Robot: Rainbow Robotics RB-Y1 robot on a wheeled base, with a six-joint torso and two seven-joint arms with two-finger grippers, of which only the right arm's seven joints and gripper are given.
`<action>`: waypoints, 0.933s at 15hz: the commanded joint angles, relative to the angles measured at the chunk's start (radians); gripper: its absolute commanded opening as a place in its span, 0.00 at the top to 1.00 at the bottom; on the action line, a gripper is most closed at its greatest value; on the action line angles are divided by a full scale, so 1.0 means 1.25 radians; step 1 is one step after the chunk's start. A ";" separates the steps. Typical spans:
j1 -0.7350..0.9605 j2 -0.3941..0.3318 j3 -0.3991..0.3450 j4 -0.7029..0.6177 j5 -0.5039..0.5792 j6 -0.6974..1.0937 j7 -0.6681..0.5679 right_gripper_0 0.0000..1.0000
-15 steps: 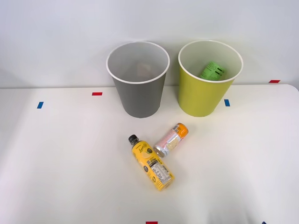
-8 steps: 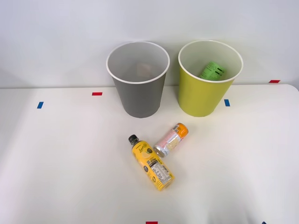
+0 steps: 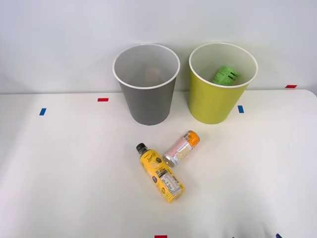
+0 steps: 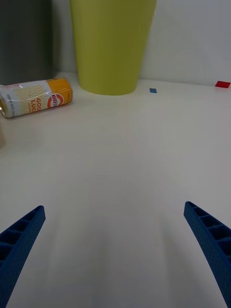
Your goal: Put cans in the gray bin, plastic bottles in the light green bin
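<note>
Nothing on the bench (image 3: 59, 173) has moved over the last second: the can (image 3: 181, 148) and yellow bottle (image 3: 161, 173) lie touching before the gray bin (image 3: 147, 101) and light green bin (image 3: 214, 99), which already holds a green-labelled bottle (image 3: 225, 76). The right gripper (image 4: 115, 250) is low over the bench with fingers (image 4: 21, 236) spread wide and empty, so the next pick has not yet begun.

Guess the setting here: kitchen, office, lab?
Most likely a lab test bench: a bare white table against a plain wall, coloured tape markers on it, and a gray bin and light green bin staged for sorting.
</note>
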 commanded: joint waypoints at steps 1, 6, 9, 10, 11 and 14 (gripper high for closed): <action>-0.016 -0.012 -0.006 -0.029 -0.006 0.037 0.002 0.00; -0.021 -0.132 -0.005 -0.358 -0.035 0.509 -0.020 0.00; -0.085 -0.202 -0.025 -0.623 -0.049 0.974 -0.098 0.00; -0.110 -0.212 -0.026 -0.685 -0.048 1.100 -0.128 0.00; -0.166 -0.215 -0.026 -0.703 -0.049 1.289 -0.176 0.00; -0.329 -0.214 0.008 -0.703 -0.061 1.547 -0.252 0.00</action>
